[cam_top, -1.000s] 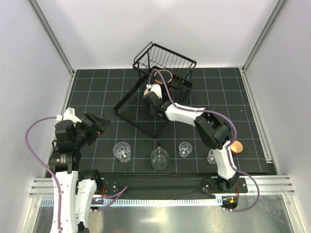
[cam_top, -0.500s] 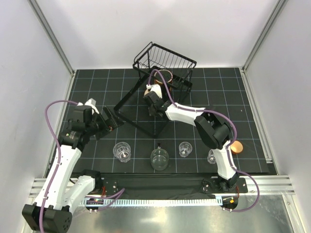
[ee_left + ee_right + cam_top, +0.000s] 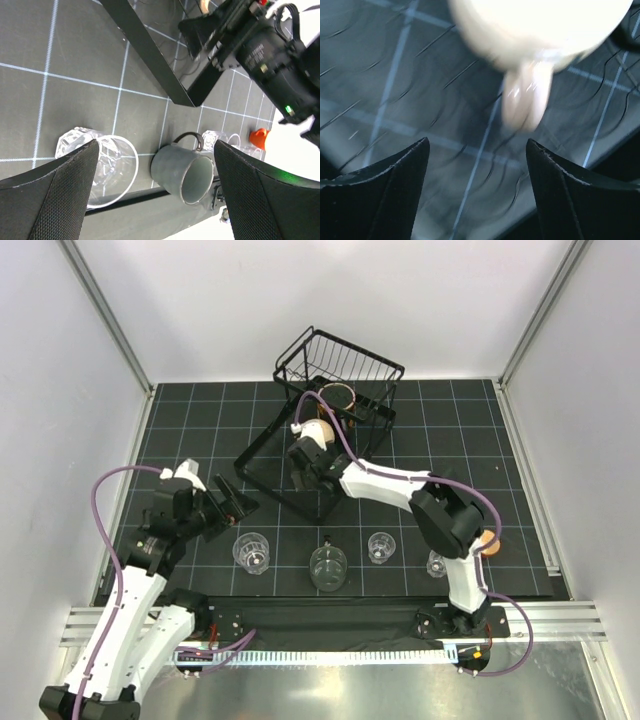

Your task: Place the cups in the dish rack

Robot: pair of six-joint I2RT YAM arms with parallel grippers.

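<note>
At the near left of the surface (image 3: 190, 430), my left tool (image 3: 155, 145) hangs open above a clear tumbler (image 3: 107, 167) and the grey mug (image 3: 182, 172). Farther right, within the lower frame of the dish rack (image 3: 350, 360), the beige mug (image 3: 540, 25) sits just beyond my right tool (image 3: 477, 142), its jaws apart and gripping nothing. The red-orange cup (image 3: 489, 543) stands at the near right.

This looks like a robot lab, not a kitchen. Plain white walls (image 3: 400, 300) close in a black mat (image 3: 200, 410) with white grid lines. At the bottom of the frame, a left arm (image 3: 130, 590) and a right arm (image 3: 385, 480) are bolted to a metal rail (image 3: 560, 625), trailing purple cables (image 3: 98, 498).
</note>
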